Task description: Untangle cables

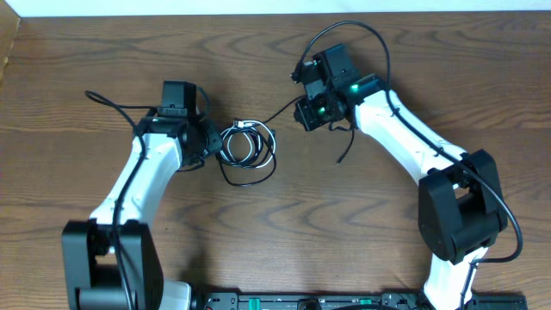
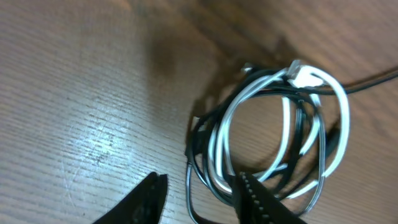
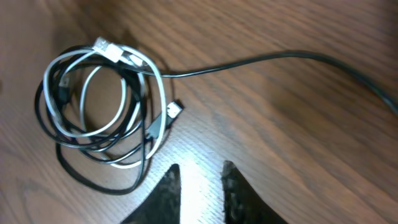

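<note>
Left gripper (image 2: 202, 200) over wood-grain table (image 2: 74, 93) — cables (image 2: 281, 127) coiled.

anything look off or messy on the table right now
Only the cables: the white cable and the black cable lie coiled through each other in one tangled bundle on the table, with a black strand trailing off to one side. Nothing looks spilled or damaged.

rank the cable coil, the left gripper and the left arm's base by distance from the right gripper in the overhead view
1. cable coil: mid-table, between the two grippers, nearest the right gripper.
2. left gripper: at the coil's far edge, just beyond it.
3. left arm's base: bottom left of the view, clearly farthest.
</note>
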`<state>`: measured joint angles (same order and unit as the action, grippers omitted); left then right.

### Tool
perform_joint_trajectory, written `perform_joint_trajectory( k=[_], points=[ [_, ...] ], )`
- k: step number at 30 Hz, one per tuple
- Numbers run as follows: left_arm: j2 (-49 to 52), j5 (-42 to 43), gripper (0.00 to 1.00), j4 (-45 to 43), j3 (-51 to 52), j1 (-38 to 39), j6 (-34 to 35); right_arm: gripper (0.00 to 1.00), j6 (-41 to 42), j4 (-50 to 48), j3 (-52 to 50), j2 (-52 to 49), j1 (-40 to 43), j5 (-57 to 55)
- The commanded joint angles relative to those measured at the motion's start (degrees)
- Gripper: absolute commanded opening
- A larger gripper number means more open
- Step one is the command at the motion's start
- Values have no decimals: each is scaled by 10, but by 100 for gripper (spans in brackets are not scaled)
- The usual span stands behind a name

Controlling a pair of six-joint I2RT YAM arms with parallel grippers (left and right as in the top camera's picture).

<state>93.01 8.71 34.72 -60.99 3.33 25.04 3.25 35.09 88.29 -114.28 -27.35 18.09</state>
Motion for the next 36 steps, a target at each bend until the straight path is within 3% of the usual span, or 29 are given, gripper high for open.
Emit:
perform_joint_trajectory(
  k=[1,9,12,13,24,32,36],
  points=[
    [30,-1,41,0,9,0,6,22,-1,0,5,-11,-15,-4],
    [85,49,40,-10,9,0,14,25,-1,0,5,-37,-34,-6],
    [82,59,11,-17,7,0,14,26,-1,0,5,-40,-35,-6],
    [80,59,8,-16,5,-1,14,26,-1,0,5,-40,-35,-6],
    [-12,59,8,-19,-5,-2,-43,39,30,-10,5,-40,-35,3],
    [-111,60,8,-21,-5,-2,-56,53,40,-77,5,-40,-33,141],
    [-136,120,7,-30,-5,-2,-79,57,50,-105,5,-40,-35,140]
  ],
)
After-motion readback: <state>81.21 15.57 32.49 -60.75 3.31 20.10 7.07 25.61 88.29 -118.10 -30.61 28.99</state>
